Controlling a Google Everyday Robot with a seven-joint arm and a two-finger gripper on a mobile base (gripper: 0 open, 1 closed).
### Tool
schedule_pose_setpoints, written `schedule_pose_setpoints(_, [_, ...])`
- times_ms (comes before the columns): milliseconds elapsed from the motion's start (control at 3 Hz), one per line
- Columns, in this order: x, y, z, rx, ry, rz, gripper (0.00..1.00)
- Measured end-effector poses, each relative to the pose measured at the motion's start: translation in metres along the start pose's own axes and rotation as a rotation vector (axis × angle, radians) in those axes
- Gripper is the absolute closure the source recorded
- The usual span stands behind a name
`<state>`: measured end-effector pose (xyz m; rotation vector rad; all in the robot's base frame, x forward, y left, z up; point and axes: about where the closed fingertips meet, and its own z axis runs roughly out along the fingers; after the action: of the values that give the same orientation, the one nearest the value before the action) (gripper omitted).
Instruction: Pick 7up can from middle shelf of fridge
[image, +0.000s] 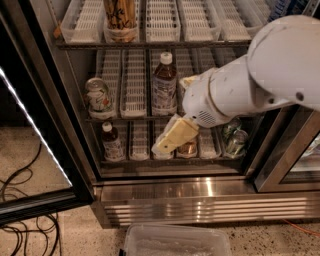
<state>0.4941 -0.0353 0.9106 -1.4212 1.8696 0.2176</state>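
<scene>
The 7up can (98, 97), silver-white with green lettering and a red spot, stands upright at the left end of the middle shelf (133, 95) of the open fridge (200, 197). My gripper (171, 138), a beige wedge at the end of the white arm (250, 80), points down and to the left. It hangs in front of the centre of the lower shelf, to the right of and below the can, not touching it. The arm hides the right part of the middle shelf.
A dark drink bottle (164, 82) stands mid-shelf between can and arm. The lower shelf holds a small bottle (112, 142), a copper can (188, 148) behind the gripper, and green cans (235, 136). The open door (37, 107) is left; cables (17, 182) and a plastic bin (175, 241) lie below.
</scene>
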Motion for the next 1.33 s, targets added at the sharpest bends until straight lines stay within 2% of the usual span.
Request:
schedule_pose_setpoints(333, [-0.039,0.025,0.027,0.053,-0.065,0.03,0.0])
schedule_pose_setpoints(667, [-0.072,0.044,0.049,0.129,-0.112,0.061,0.0])
schedule_pose_setpoints(1000, [-0.084,0.031,0.046,0.179,-0.163,0.129,0.0])
schedule_pose_setpoints(1333, [-0.084,0.031,0.046,0.179,-0.163,0.129,0.0])
